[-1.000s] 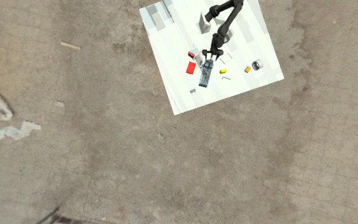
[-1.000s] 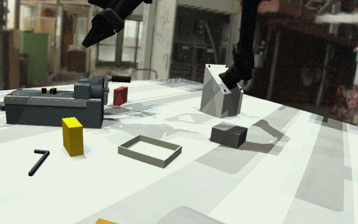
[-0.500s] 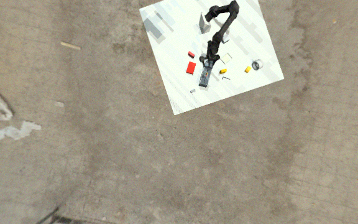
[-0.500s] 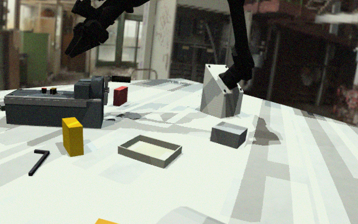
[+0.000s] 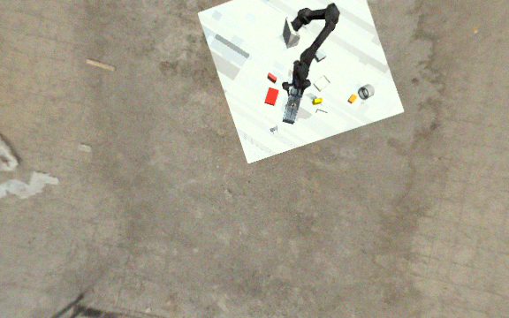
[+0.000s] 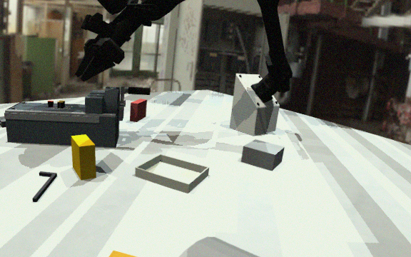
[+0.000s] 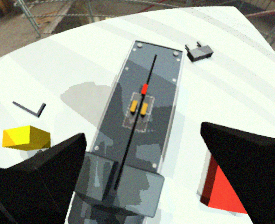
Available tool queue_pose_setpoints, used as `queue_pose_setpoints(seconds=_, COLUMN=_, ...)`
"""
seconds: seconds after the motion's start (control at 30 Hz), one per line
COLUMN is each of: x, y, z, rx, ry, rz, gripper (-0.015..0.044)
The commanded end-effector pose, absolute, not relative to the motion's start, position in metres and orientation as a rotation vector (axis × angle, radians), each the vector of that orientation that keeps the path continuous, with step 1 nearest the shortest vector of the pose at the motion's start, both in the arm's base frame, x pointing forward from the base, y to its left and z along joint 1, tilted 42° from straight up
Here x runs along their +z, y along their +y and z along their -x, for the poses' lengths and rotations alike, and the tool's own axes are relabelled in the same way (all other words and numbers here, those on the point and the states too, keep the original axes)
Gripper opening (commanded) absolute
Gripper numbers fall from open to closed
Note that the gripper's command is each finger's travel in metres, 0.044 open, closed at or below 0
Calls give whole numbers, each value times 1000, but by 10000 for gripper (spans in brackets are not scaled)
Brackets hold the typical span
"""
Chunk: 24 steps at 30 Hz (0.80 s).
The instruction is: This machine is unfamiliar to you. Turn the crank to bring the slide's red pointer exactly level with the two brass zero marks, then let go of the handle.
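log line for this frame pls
gripper: open, empty, above machine's crank end | crank handle: not held | red pointer: beyond brass marks, not level | phase: hands-off

No legible text, labels, brand names, numbers or signs in top, exterior or wrist views. Machine body (image 6: pixel 59 123): plain dark faces, no markings readable. Brass marks (image 7: pixel 140 108) on its top: bare tabs, no numerals. Blocks near machine: unmarked. Background behind machine too blurred to read.
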State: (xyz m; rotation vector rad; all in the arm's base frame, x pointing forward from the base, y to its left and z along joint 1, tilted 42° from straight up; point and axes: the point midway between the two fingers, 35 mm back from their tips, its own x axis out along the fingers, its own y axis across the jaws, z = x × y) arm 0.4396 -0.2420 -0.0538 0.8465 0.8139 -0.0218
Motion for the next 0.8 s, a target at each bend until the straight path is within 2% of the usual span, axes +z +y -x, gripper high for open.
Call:
queue_pose_setpoints(seconds=0.0, x=-55, y=-242, z=-439, rx=-29, ry=817, rz=-851, gripper=440)
queue_pose_setpoints(seconds=0.2, x=-52, y=-245, z=-438, rx=-29, ry=817, rz=-850, gripper=440)
queue_pose_setpoints(seconds=0.43, x=-14, y=-276, z=-432, rx=-23, ry=814, rz=-845, gripper=440)
queue_pose_setpoints(seconds=0.77, x=1, y=-262, z=-421, rx=-103, ry=829, rz=-880, gripper=440)
